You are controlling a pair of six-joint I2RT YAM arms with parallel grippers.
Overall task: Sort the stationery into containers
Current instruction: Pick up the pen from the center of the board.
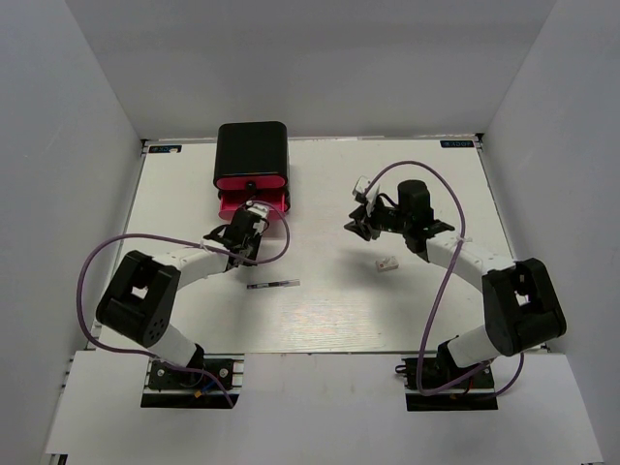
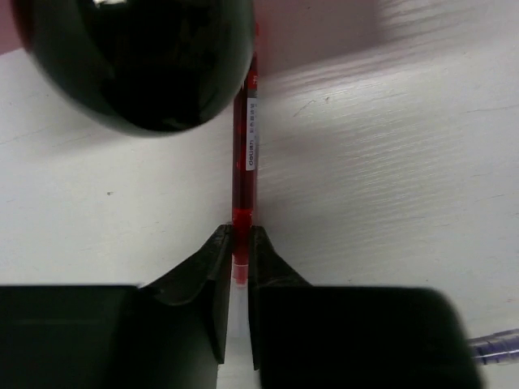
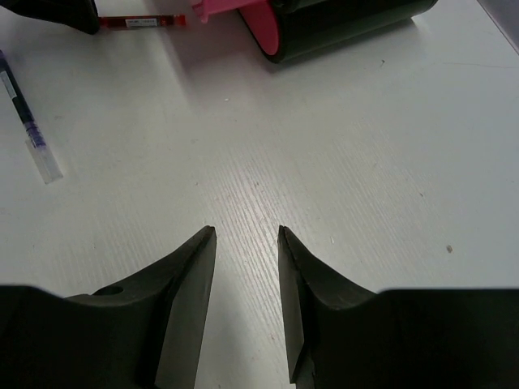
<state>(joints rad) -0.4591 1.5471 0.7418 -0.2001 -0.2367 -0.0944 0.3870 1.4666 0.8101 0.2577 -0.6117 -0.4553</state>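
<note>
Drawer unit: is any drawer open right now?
Open. One pink drawer juts out from the front of the black box in the top view.

White table [image 1: 320, 320] w/ plain grey walls [image 1: 320, 58] on 3 sides, even overhead light, soft shadows.

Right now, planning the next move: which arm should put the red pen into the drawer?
Left. The left gripper clamps the red pen beside the pink drawer; the right gripper is open, empty, farther off.
</note>
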